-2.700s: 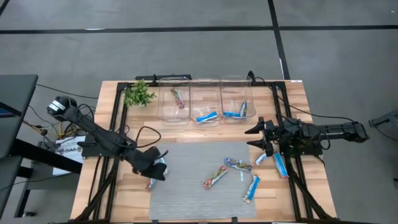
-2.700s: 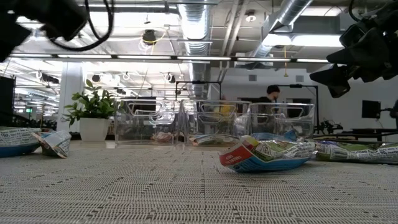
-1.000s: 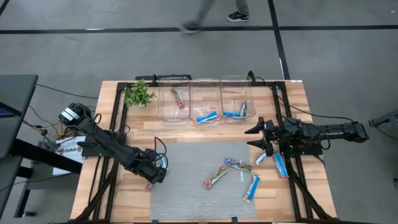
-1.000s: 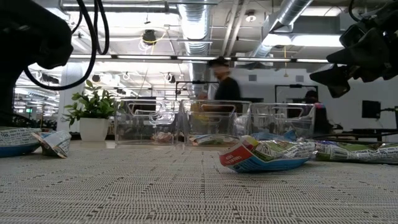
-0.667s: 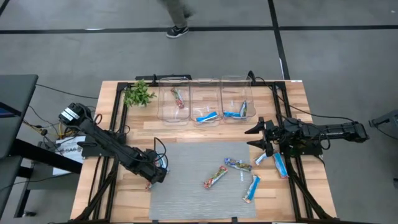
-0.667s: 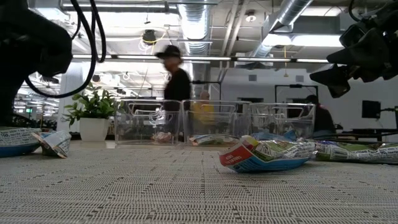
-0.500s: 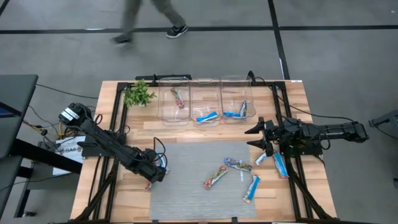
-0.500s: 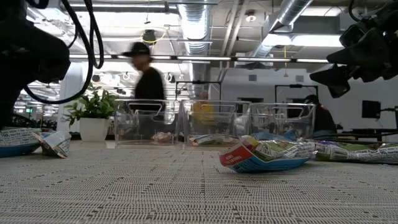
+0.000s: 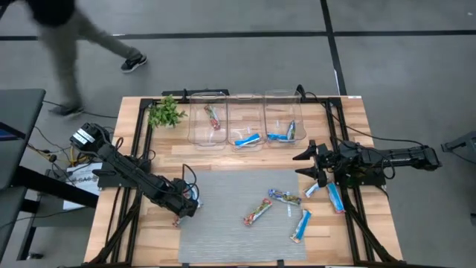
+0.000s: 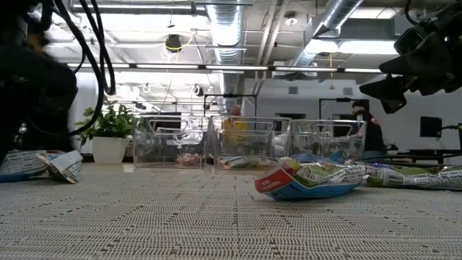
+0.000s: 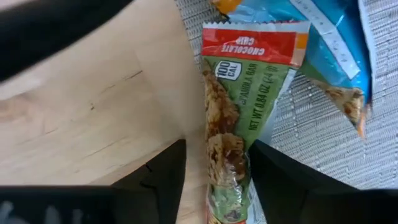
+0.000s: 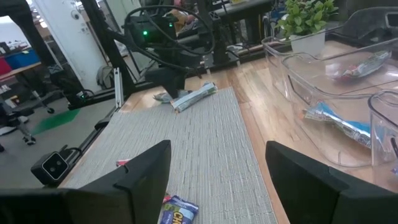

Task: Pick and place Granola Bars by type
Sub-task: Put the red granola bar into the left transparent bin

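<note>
My left gripper (image 9: 181, 211) is low at the mat's left edge, open. Its fingers stand on either side of a red-and-green granola bar (image 11: 231, 143) that lies flat, half on the mat and half on the wood. A blue bar (image 11: 329, 43) lies just beyond it. My right gripper (image 9: 305, 165) hovers open above the table beside the mat's right edge. A red-green bar (image 9: 256, 212), a silvery bar (image 9: 285, 196) and blue bars (image 9: 300, 225) (image 9: 335, 197) lie on or beside the mat. My left gripper straddles the red-and-green bar's lower part (image 11: 227, 186), coming from above, with the fingers lying along the bar's two long edges. One finger (image 11: 280, 186) is right beside the wrapper. I cannot tell whether it touches. The bar lies flat.
Three clear bins (image 9: 245, 112) stand in a row at the far side. The left bin holds a red-green bar (image 9: 213, 117); the middle (image 9: 247, 139) and right (image 9: 286, 134) bins hold blue bars. A plant sprig (image 9: 165, 113) stands left of them. A person (image 9: 67, 30) walks on the floor beyond.
My left arm has sunk a little lower over the bars at the mat's left edge. A person has walked across the floor beyond the table's far edge, from right to left. The bars have stayed in place.
</note>
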Motion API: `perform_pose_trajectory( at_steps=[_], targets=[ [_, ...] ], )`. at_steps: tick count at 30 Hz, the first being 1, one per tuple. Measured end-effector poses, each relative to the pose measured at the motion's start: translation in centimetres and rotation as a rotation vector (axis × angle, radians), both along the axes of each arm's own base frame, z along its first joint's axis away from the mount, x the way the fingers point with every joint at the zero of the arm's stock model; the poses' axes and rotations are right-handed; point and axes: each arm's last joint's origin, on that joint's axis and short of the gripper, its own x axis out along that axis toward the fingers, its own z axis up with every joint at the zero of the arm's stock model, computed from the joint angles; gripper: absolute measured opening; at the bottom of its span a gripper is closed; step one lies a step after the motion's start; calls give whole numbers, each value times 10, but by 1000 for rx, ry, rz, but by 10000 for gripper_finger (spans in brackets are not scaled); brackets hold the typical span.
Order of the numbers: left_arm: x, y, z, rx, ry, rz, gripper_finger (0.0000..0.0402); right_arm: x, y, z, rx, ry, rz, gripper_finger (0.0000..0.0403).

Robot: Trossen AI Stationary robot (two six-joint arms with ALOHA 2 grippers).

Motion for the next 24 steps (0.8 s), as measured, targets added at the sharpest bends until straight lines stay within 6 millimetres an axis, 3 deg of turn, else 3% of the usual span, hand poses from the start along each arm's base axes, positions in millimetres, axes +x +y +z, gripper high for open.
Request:
perform_pose_trajectory(
  at_steps=[11,24],
  targets=[
    [2,-1,0,2,-32,-61,68,0,0,0,0,0,0,255],
    [22,-14,12,-111,-294,-162,48,0,0,0,0,0,0,255]
  ],
)
